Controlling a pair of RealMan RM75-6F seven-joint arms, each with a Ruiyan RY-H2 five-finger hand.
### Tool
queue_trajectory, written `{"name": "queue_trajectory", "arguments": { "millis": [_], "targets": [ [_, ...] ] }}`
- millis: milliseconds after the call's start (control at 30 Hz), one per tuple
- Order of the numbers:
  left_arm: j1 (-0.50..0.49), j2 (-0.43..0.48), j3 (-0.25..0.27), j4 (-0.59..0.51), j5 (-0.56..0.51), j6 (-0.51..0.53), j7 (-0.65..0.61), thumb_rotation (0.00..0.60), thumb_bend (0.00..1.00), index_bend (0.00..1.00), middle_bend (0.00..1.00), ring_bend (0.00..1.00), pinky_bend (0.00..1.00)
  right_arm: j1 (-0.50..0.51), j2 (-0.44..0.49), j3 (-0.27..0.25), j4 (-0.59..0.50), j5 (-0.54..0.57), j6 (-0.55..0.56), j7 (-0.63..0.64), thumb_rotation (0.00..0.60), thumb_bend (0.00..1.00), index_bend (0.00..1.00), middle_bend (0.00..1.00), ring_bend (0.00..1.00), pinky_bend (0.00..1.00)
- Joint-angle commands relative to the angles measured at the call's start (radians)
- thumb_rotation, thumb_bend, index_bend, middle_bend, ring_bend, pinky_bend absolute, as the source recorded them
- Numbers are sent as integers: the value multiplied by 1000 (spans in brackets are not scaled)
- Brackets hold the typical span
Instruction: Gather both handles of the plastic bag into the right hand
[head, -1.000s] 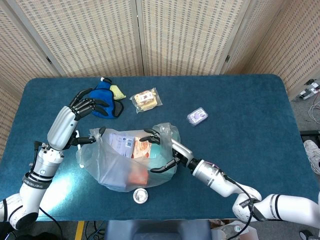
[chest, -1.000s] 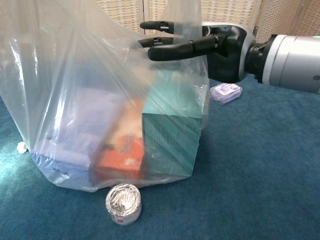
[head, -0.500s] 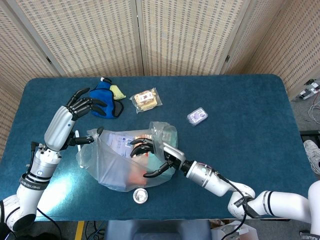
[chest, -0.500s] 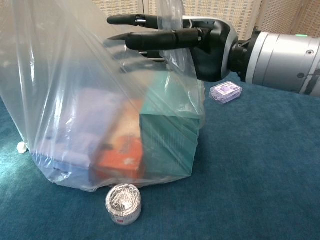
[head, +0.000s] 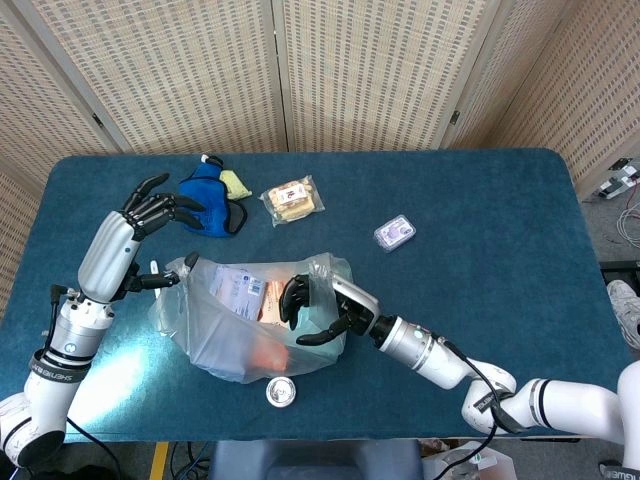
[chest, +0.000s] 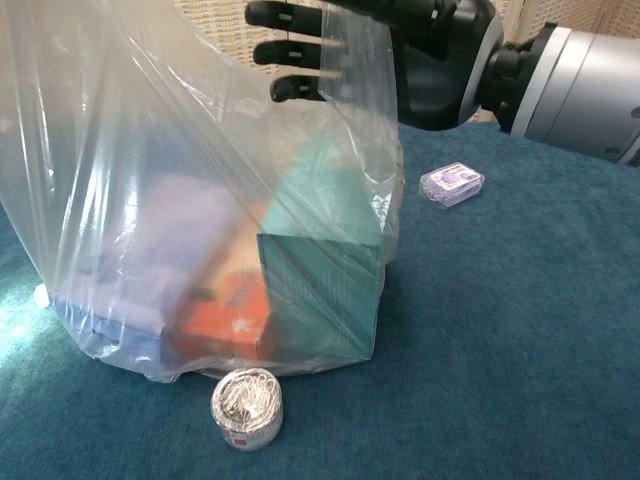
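The clear plastic bag (head: 225, 335) (chest: 150, 150) stands near the table's front, holding a teal box (chest: 318, 290), an orange box (chest: 225, 322) and a pale purple pack. My right hand (head: 318, 303) (chest: 425, 60) is at the bag's right top, its fingers (chest: 290, 50) curled around the right handle, with plastic draped over them. My left hand (head: 128, 232) is at the bag's left side. Its fingers are spread upward, and its thumb (head: 165, 279) is hooked in the raised left handle (head: 183, 268). The left hand is outside the chest view.
A small round tub of paper clips (head: 279, 392) (chest: 247, 408) lies just in front of the bag. Behind it are a blue pouch (head: 208, 190), a yellow item (head: 236, 182), a snack packet (head: 292, 200) and a small purple case (head: 394, 233) (chest: 452, 184).
My right hand curled its fingers around the right handle and rose. My left hand barely moved.
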Motion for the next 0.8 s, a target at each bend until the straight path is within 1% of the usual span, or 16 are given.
{"name": "queue_trajectory", "arguments": {
  "millis": [33, 167, 267, 367, 467, 633, 800],
  "targets": [
    [2, 8, -2, -9, 0, 0, 6, 600, 326, 412, 330, 273, 56, 2, 17, -17, 7, -30, 41, 56, 600, 122, 480, 503, 455, 529],
    [0, 20, -14, -28, -2, 3, 17, 600, 326, 412, 330, 273, 56, 7, 19, -26, 7, -43, 63, 27, 600, 110, 480, 496, 455, 513],
    [-2, 24, -18, -44, -1, 3, 24, 600, 326, 412, 330, 273, 56, 12, 15, -27, -1, -52, 79, -14, 600, 69, 466, 448, 412, 438],
    [-7, 25, -22, -58, 1, 0, 37, 600, 326, 410, 330, 273, 56, 19, 7, -26, -10, -54, 85, -68, 600, 25, 379, 362, 310, 345],
    [-14, 28, -29, -70, -6, -6, 49, 600, 326, 403, 328, 269, 56, 27, 0, -24, -22, -54, 90, -110, 600, 4, 306, 303, 251, 296],
    [-28, 36, -48, -97, -37, -23, 73, 600, 326, 368, 322, 260, 56, 41, -9, -22, -37, -56, 93, -175, 600, 0, 205, 230, 184, 231],
    [-46, 44, -61, -124, -77, -55, 105, 600, 326, 320, 315, 248, 56, 59, -20, -20, -40, -59, 91, -212, 600, 0, 154, 176, 136, 196]
  ]
}}
